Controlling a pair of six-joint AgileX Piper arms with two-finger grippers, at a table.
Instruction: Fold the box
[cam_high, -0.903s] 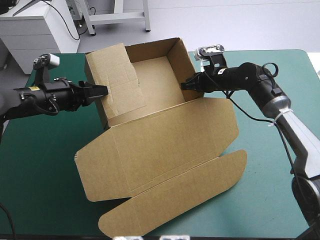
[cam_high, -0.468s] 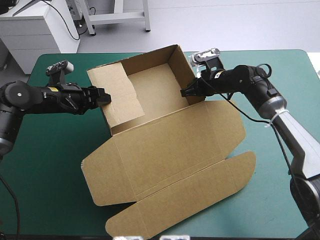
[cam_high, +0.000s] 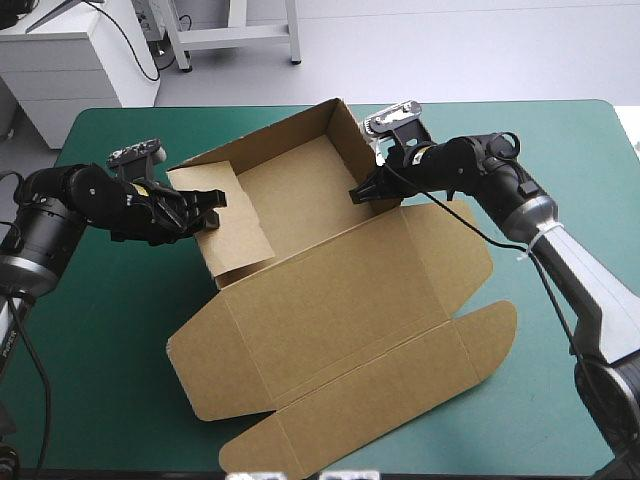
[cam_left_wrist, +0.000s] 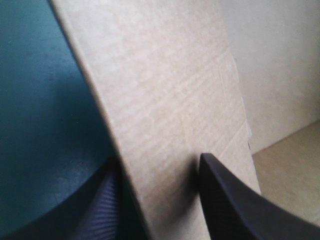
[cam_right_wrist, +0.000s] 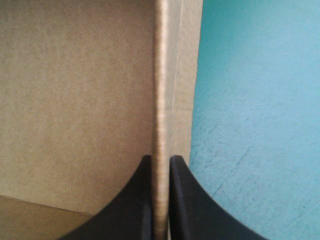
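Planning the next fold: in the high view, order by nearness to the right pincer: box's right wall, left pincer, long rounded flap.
1. Raised right wall of the brown board box: clamped in the right pincer.
2. Left pincer: opposite, on the left wall.
3. Long rounded flap: flat by the teal-green table's near edge.

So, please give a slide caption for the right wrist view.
Right gripper shut on the box wall's edge, teal-green cover beside.
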